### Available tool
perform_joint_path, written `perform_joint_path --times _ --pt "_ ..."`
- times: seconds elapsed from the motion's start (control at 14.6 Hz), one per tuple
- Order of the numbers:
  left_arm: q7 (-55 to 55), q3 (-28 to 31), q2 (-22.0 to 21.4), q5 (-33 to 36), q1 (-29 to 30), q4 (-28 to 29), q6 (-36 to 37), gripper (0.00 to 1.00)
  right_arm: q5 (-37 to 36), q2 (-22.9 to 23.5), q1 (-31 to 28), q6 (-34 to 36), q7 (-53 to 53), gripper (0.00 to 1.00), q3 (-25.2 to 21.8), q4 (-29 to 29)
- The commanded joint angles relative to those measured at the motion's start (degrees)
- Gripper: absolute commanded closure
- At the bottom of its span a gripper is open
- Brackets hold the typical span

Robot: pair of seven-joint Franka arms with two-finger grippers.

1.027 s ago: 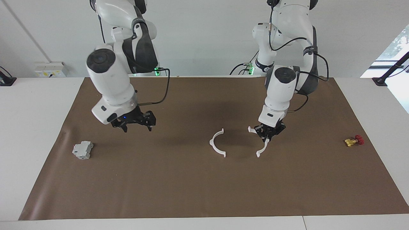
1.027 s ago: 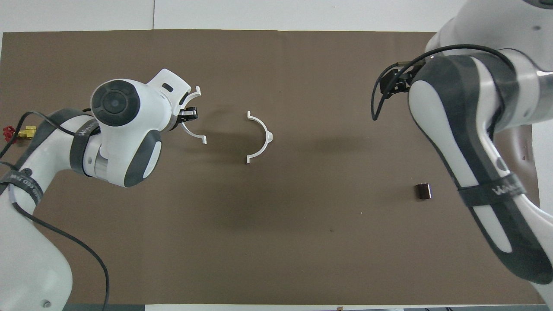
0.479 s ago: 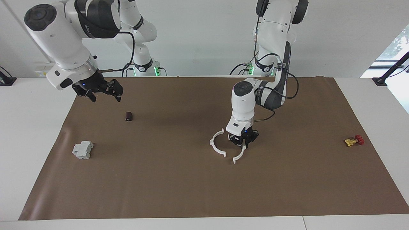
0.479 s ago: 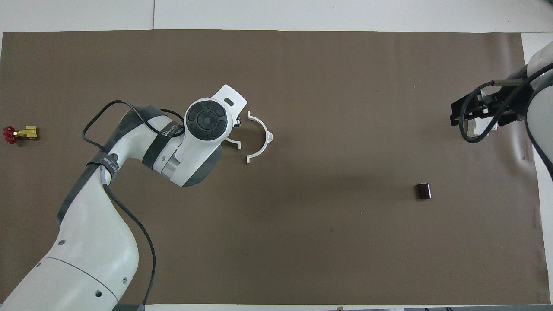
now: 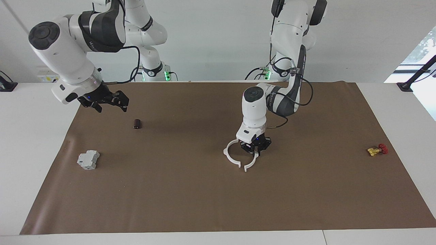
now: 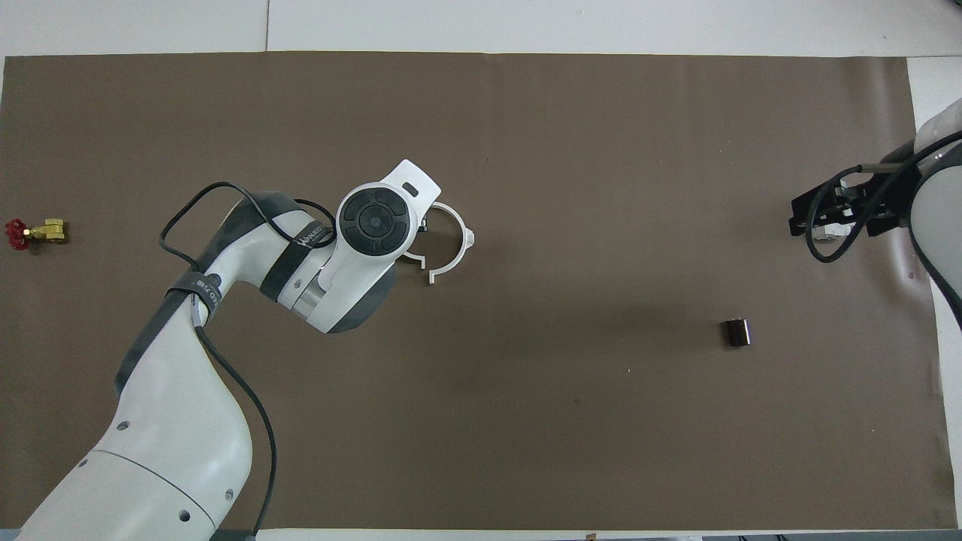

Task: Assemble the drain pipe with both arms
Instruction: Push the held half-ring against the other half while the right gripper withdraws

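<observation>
One white half-ring arc [image 5: 227, 154] of the drain pipe lies flat on the brown mat near the middle; it also shows in the overhead view [image 6: 457, 252]. My left gripper [image 5: 254, 149] is shut on the second arc [image 5: 252, 162] and holds it low at the mat, right beside the lying arc, open sides facing. Their tips almost meet, with a small gap. In the overhead view the left hand covers most of the held arc [image 6: 413, 258]. My right gripper [image 5: 111, 107] is open and empty, raised over the mat's edge at the right arm's end [image 6: 827, 218].
A small dark cylinder [image 5: 137, 124] stands on the mat near the right gripper. A grey boxy block [image 5: 88, 160] lies farther from the robots at that end. A red and yellow valve [image 5: 375, 149] lies at the left arm's end.
My left gripper has carried its arc across the mat until it is almost touching the lying arc. My right arm has swung up and out toward its end of the table.
</observation>
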State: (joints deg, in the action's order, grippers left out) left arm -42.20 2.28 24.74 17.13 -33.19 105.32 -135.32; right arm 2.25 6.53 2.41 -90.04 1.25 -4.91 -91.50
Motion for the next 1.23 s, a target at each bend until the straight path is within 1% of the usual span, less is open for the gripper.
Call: perform_joint_path --times 0.0,0.34,0.41,0.62,1.03,1.16 --pt "-1.13 0.62 -0.92 1.33 -2.05 3.40 -0.83 1.00 -1.02 -2.48 -1.10 -1.63 0.86 0.00 1.31 -3.50" --pt "-0.96 0.62 -1.71 1.33 -2.84 4.72 -0.39 1.00 -1.02 -3.80 -1.27 -1.46 2.00 0.00 1.22 -4.03" --pt "-0.96 0.62 -1.80 1.33 -3.19 5.07 -0.21 1.00 -1.02 -4.41 -1.27 -1.37 2.61 0.00 1.13 -4.30" --pt "-0.87 0.62 -2.16 1.33 -3.64 6.04 -0.47 1.00 -1.02 -7.84 -1.27 -1.28 2.44 0.00 1.13 -7.45" --pt "-0.69 0.44 -2.16 1.24 -3.55 6.04 -1.44 1.00 -1.11 -8.11 -1.10 -1.11 2.36 0.00 0.78 -8.08" --pt "-0.69 0.53 -2.16 1.24 -3.55 6.04 -1.79 1.00 -1.11 -9.07 -1.18 -1.11 2.53 0.00 0.69 -9.13"
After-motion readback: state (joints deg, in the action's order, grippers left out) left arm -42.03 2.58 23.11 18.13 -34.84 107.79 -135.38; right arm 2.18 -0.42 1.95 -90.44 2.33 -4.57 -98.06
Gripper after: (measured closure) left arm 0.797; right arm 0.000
